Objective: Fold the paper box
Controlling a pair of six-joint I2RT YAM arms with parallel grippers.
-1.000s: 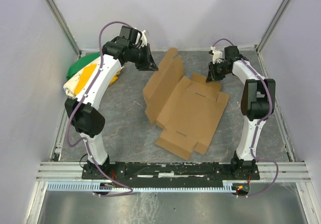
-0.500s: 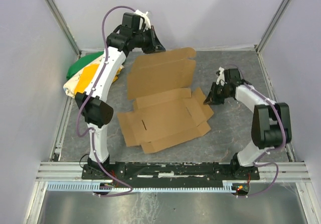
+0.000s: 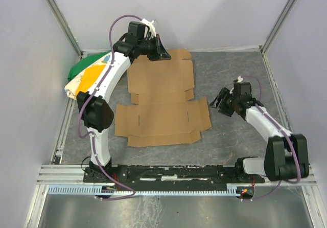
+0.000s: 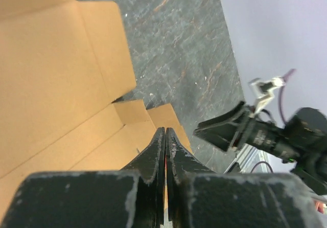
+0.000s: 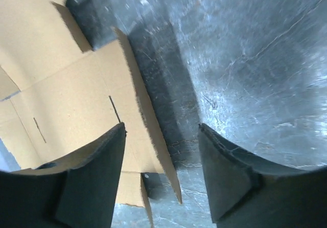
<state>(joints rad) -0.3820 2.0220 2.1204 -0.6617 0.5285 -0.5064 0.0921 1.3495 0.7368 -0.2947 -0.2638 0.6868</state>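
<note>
From above, we are hovering high over the paper box [image 3: 163, 118] at its twelve-o'clock edge with the left gripper [image 3: 164, 54] shut and empty. In the left wrist view, our fingers [image 4: 153, 151] are pressing together. In the right wrist view, the right gripper [image 5: 162, 128] is hanging spread over the box's three-o'clock edge.

Matt brown corrugated card for the paper box [image 3: 162, 116] — table [image 3: 232, 72] top dark, stone-look, slight sheen w/ scratches.

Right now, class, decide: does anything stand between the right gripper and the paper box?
Nothing visible does. The open right gripper hovers just off the right edge of the paper box, with only bare table between them.
</note>
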